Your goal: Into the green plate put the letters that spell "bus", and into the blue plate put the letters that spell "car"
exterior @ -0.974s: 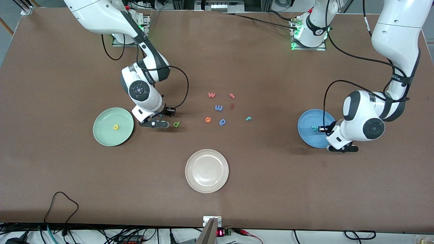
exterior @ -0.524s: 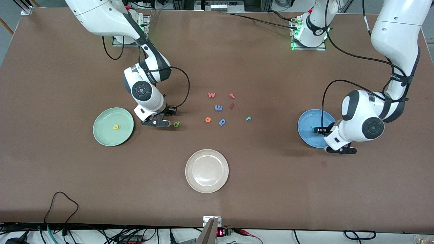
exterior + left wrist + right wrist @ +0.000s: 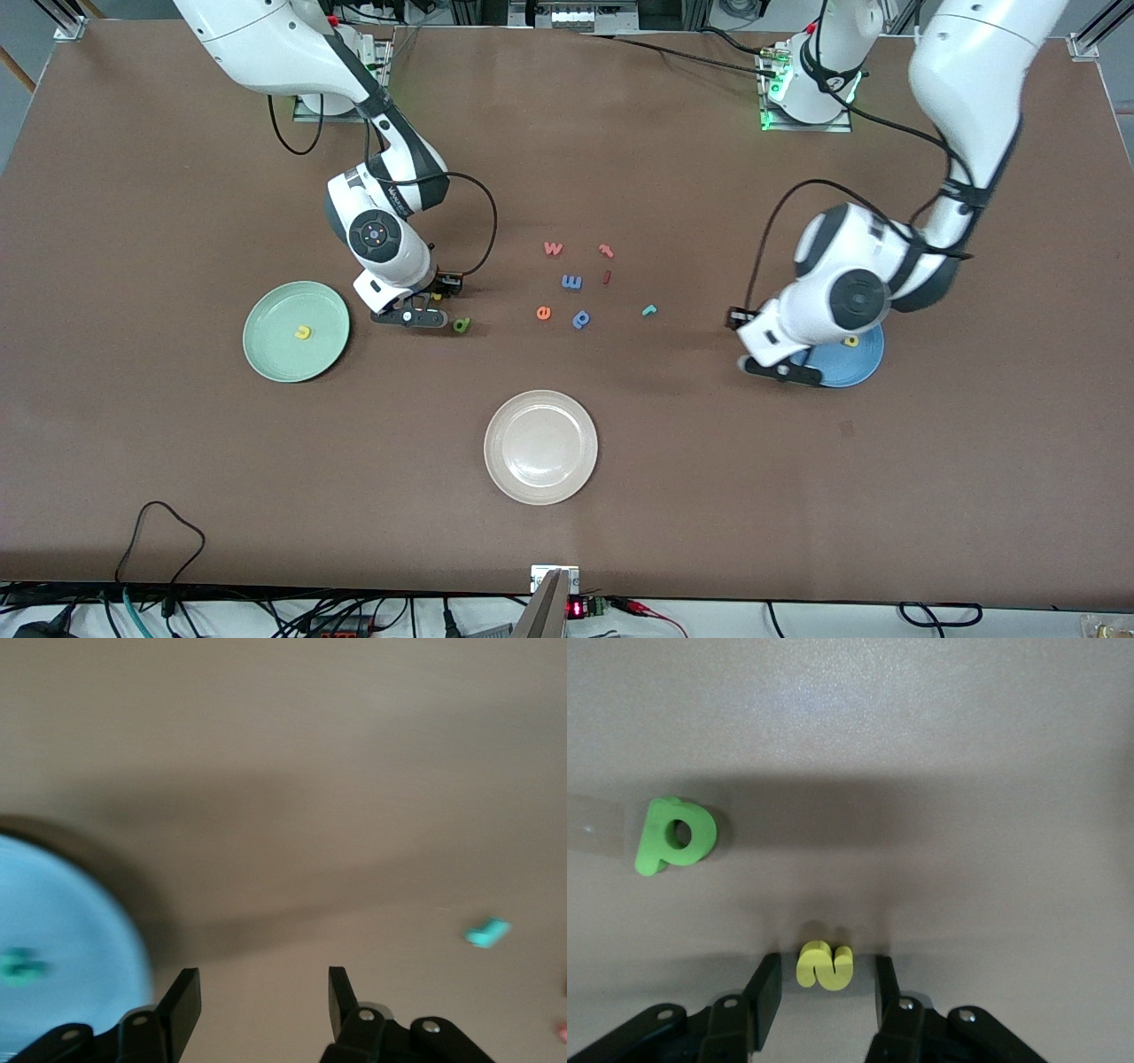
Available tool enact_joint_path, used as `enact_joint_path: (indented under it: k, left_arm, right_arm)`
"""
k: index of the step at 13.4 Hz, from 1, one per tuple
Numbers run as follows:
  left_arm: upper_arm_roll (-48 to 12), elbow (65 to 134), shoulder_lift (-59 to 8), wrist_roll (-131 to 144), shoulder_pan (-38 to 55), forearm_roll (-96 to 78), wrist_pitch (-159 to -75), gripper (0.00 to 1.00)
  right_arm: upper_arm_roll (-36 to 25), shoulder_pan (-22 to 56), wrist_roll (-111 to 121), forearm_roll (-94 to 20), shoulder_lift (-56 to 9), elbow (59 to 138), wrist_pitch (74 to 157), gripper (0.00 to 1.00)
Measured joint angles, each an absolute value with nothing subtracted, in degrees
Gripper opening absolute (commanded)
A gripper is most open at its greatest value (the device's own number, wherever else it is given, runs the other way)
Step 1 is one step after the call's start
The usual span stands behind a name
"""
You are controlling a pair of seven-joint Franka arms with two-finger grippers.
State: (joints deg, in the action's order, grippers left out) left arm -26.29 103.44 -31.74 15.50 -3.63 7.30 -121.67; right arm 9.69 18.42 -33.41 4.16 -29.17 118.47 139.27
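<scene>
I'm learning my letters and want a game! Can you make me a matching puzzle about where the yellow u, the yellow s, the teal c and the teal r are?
Letters:
1. yellow "u"
2. yellow "s"
3. teal "c"
4. teal "r"

Places:
A. lying on the table with no gripper at it
B. in the green plate
C. in the blue plate
D. between the open fingers of the right gripper

Pairs: 1-B, 2-D, 3-C, 4-A

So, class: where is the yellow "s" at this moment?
In the right wrist view the yellow "s" lies on the table between the right gripper's open fingers, beside the green letter.
</scene>
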Motion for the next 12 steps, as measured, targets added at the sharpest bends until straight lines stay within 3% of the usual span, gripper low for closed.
enact_joint_path:
  k: [3, 8, 12]
  left_arm:
    - [-26.5, 103.1, -32.8, 20.1, 4.2, 7.3, -122.0, 0.54]
    - [-26.3, 103.0, -35.3, 21.3, 8.2, 7.6, -126.4, 0.54]
    - [-26.3, 103.0, -37.7, 21.3, 8.8, 12.8, -128.8, 0.53]
  right_arm:
    - [9.7, 18.4, -33.4, 4.2, -29.2, 118.5, 139.3, 0.4]
    - [9.7, 18.4, -33.4, 4.2, -29.1, 118.5, 139.6, 0.08]
    - [9.5, 18.3, -33.4, 4.2, -28.9, 118.3, 139.7, 0.0]
